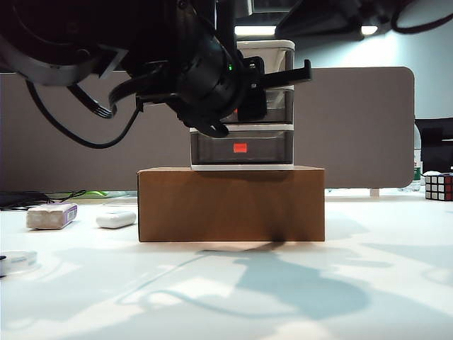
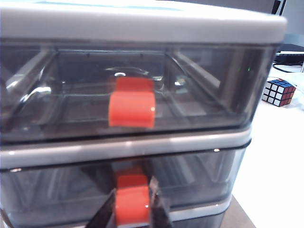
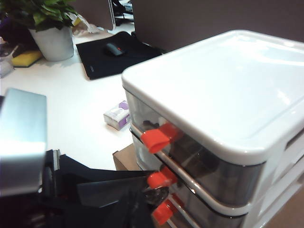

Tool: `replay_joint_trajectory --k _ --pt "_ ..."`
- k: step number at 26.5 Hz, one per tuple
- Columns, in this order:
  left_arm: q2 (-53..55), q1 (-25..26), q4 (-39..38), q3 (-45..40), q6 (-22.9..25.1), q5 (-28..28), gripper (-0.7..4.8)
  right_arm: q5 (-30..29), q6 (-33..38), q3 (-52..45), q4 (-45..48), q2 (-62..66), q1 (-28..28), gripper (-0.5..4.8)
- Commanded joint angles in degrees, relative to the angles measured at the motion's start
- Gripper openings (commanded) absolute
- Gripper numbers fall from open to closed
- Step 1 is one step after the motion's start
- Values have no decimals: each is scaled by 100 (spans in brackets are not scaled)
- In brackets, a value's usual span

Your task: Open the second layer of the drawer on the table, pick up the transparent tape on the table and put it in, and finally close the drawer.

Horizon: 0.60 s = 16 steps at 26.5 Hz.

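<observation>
Now | left end effector (image 2: 133, 209) pinching drawer's (image 2: 142, 95) middle tab (image 2: 132, 202) | right end effector at upper right | tape (image 1: 15, 261) well apart

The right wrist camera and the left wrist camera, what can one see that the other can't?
Only the right wrist view shows most of the drawer unit's white top, a potted plant, a black mouse mat with a mouse, the grey-purple block on the table, and the third red tab, on the bottom tier.

Only the left wrist view shows a puzzle cube and the left gripper with its fingers on either side of the middle tier's red tab.

Both show the drawer's smoky fronts and the top two red tabs. The right gripper shows only in the right wrist view.
</observation>
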Motion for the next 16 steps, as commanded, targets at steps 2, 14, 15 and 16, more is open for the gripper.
replay_joint_trajectory --k 2,14,15,16 --pt "0 -7 33 24 20 28 79 -15 -17 236 219 317 -13 -5" --pt "0 -7 26 22 -4 116 72 -1469 -13 595 271 855 -793 -5" --pt "0 -7 20 22 -4 133 43 -1578 -11 595 299 890 -804 -5" --pt "0 -7 15 22 -2 129 43 -1622 -11 595 304 911 -817 -5"
